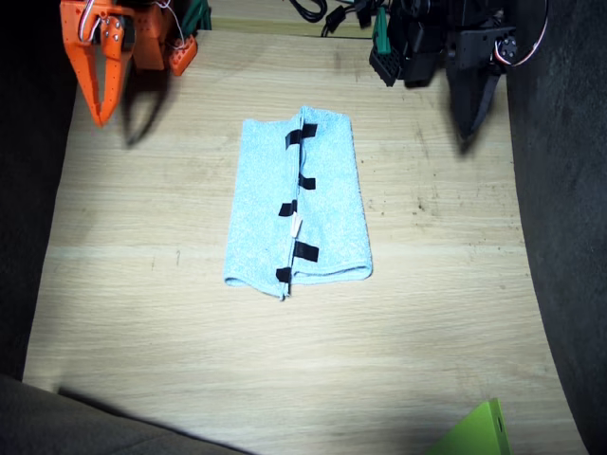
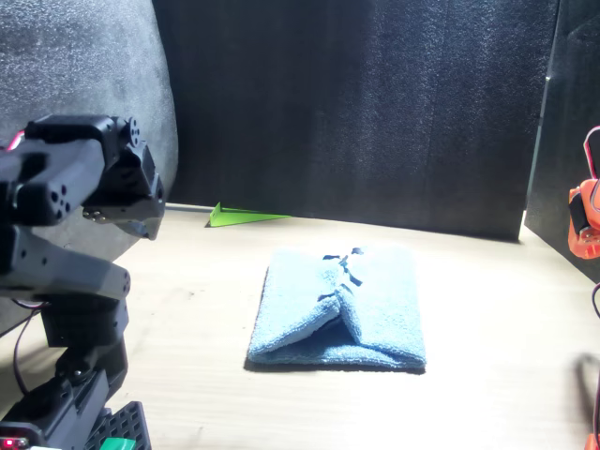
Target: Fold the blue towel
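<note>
Light wooden table (image 1: 190,360), grain running across; few small dark specks on surface. Green object (image 1: 479,433) at table's near edge in fixed view, only corner showing; same green object (image 2: 239,217) appears flat and pointed at far edge in front view, against backdrop. Dark foam backdrop (image 2: 375,103) behind table. Grey padded panel (image 2: 84,56) curves along one side. Black cables (image 1: 327,11) at far edge.

The right arm (image 1: 133,33) is bright orange plastic, with long tapered fingers (image 1: 98,81), small screws on its wrist and red and white wires looping above. The left arm (image 1: 455,43) is black, with blocky servo housings, a green-tipped part and thin red cabling.
</note>
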Robot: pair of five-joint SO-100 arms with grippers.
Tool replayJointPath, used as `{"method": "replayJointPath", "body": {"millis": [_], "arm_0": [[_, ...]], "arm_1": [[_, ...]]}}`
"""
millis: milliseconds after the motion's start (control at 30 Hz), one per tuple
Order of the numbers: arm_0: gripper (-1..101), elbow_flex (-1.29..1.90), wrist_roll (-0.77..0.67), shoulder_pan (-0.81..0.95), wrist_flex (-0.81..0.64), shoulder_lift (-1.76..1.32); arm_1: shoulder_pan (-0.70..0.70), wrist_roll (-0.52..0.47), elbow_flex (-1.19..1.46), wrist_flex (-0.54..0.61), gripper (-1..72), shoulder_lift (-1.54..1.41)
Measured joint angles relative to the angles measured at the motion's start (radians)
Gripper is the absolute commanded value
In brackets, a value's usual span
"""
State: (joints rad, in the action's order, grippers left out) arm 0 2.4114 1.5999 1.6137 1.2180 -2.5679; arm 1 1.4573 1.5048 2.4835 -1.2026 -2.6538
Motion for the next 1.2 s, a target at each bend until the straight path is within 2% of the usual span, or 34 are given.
{"method": "replayJointPath", "body": {"millis": [267,633,767,867,933,1033,1200], "arm_0": [[0,0.331,0.044,0.040,0.043,-0.568],[0,0.385,0.014,0.069,0.041,-0.601],[0,0.385,-0.005,0.071,0.061,-0.601],[0,0.385,-0.026,0.074,0.069,-0.601],[0,0.385,-0.046,0.080,0.071,-0.601],[0,0.385,-0.084,0.117,0.071,-0.601],[0,0.385,-0.126,0.155,0.071,-0.601]], "arm_1": [[-0.074,-0.041,0.215,-0.008,-0.1,-0.370],[-0.103,-0.043,0.295,-0.078,2.7,-0.477],[-0.097,0.006,0.295,-0.121,4.1,-0.494],[-0.101,0.041,0.295,-0.133,14.4,-0.488],[-0.133,0.061,0.295,-0.135,13.8,-0.492],[-0.132,0.074,0.295,-0.135,23.0,-0.494],[-0.150,0.077,0.295,-0.135,16.3,-0.494]]}}
